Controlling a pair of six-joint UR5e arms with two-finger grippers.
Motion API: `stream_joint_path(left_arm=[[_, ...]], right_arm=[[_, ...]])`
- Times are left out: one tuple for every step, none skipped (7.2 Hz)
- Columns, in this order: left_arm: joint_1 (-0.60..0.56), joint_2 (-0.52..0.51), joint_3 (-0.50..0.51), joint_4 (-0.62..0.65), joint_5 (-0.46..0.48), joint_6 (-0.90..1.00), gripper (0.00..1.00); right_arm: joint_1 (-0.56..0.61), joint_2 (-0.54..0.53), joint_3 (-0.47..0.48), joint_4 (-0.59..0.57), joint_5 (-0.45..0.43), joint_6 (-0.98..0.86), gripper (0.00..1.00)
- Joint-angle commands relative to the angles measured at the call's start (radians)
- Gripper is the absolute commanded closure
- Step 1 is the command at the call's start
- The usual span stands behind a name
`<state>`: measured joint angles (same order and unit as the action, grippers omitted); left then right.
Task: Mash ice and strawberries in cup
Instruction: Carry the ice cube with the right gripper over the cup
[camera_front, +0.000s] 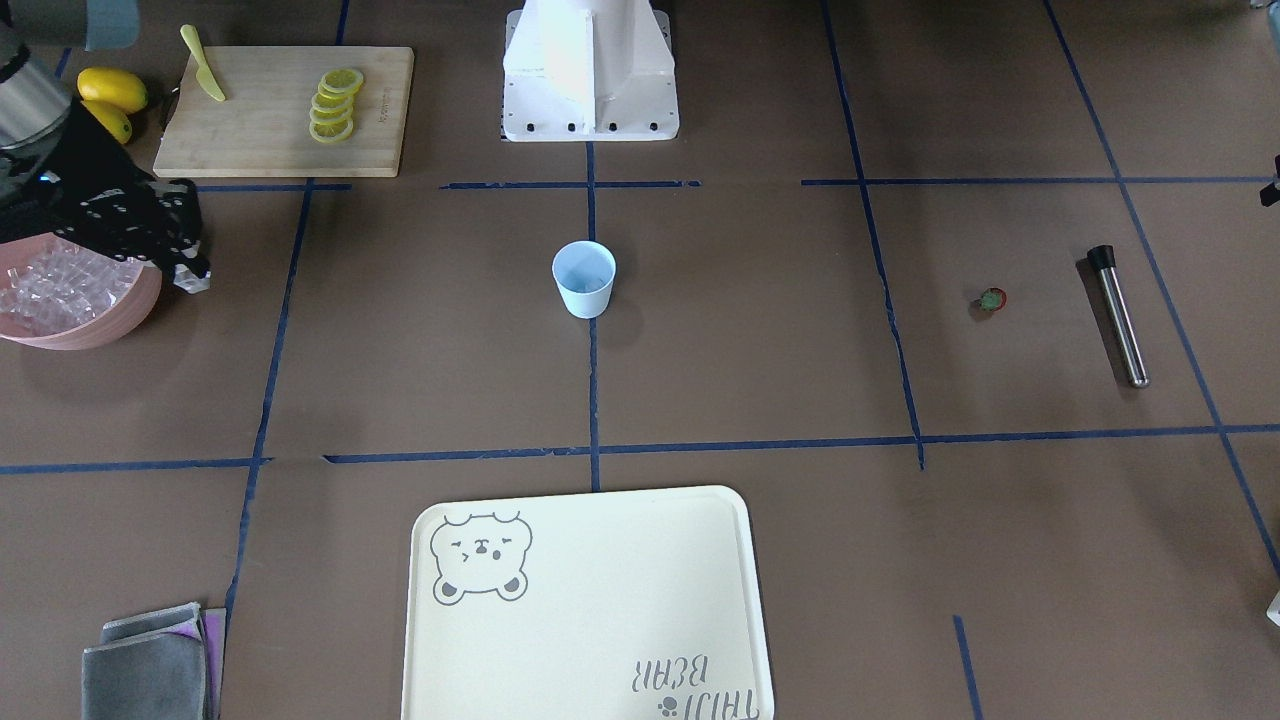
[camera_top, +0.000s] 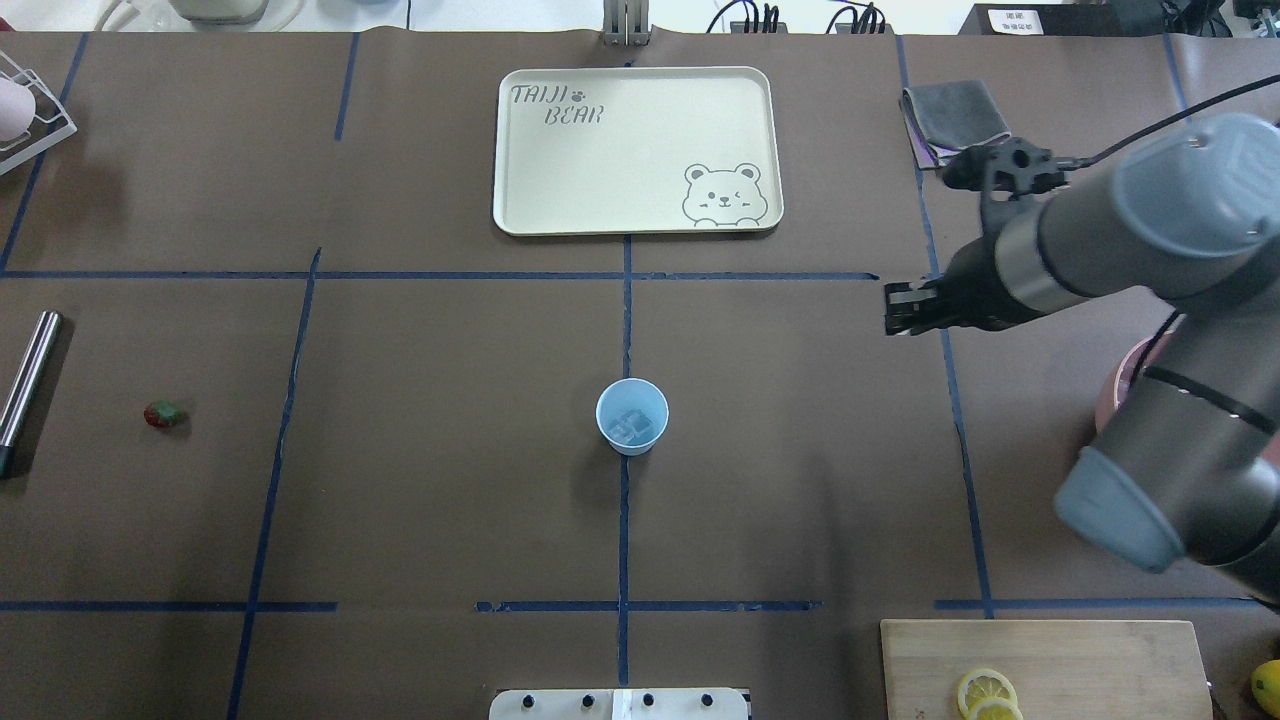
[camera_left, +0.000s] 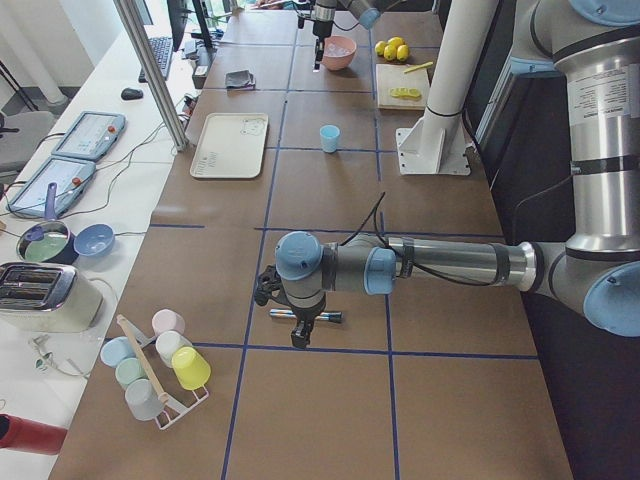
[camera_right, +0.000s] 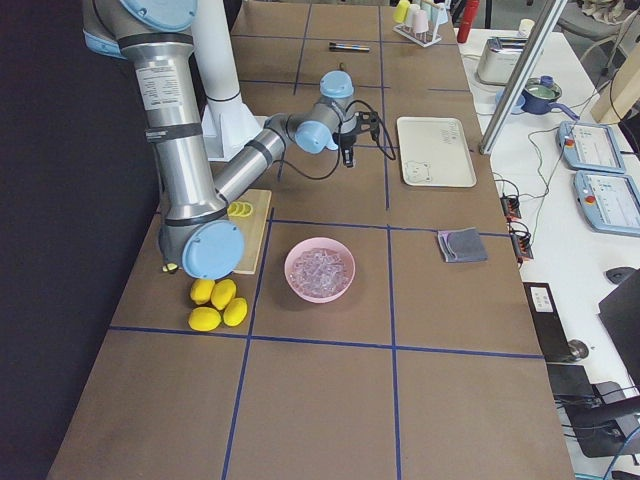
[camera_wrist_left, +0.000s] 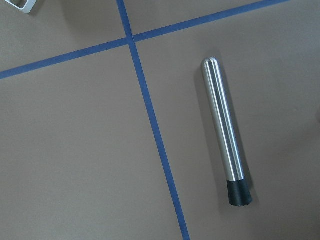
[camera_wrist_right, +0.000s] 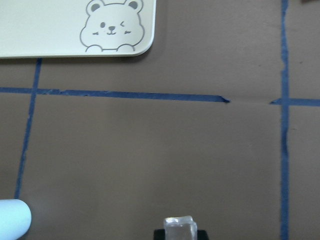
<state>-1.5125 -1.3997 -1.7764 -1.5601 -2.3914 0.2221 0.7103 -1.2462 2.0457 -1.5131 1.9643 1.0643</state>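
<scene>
Right tool (camera_front: 188, 268), in the front-facing view, is clamped on one ice cube (camera_front: 192, 280), just past the rim of the pink bowl (camera_front: 100, 330) on the cup's side. The cup (camera_front: 584, 280) stands upright on the centre tape line, well apart from it, with only bare desk (camera_front: 750, 380) between. I judge the step in hand to be carrying the cube to the cup. To do it well, travel above rim height, stop centred over the narrow mouth, and release low so the cube cannot bounce out.

Overhead, the cup holds ice (camera_top: 632, 426) in its bottom. The strawberry (camera_top: 165, 413) lies out on the robot's left, near the muddler (camera_top: 28, 385), and is not in the cup. The tray (camera_top: 620, 160) sits beyond the cup, off the straight path.

From the left end, the left tool (camera_left: 300, 325) hangs over the muddler. Whether it is apart or together I cannot tell.

From the right end, the right arm reaches out past the bowl, with nothing standing near its path.

The left wrist camera shows the muddler lying flat beside a tape line, with no fingers in frame.

The right wrist camera shows the cube pinched at the bottom edge and the cup's side in the lower left corner, so the mouth lies off to that side.
</scene>
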Motion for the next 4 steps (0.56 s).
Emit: stream_joint_path(left_arm=[[0.0, -0.002, 0.0, 0.0, 0.0, 0.0, 0.0], [0.002, -0.002, 0.002, 0.002, 0.0, 0.0, 0.0], [0.002, -0.002, 0.002, 0.002, 0.0, 0.0, 0.0], [0.002, -0.002, 0.003, 0.002, 0.0, 0.0, 0.0]], right_arm=[[-0.167, 0.262, -0.085, -0.215, -0.16, 0.15, 0.97], [-0.213, 0.36, -0.167, -0.216, -0.203, 0.217, 0.97], [-0.248, 0.434, -0.238, -0.216, -0.228, 0.274, 0.97], [-0.267, 0.468, -0.28, -0.216, -0.252, 0.292, 0.97]])
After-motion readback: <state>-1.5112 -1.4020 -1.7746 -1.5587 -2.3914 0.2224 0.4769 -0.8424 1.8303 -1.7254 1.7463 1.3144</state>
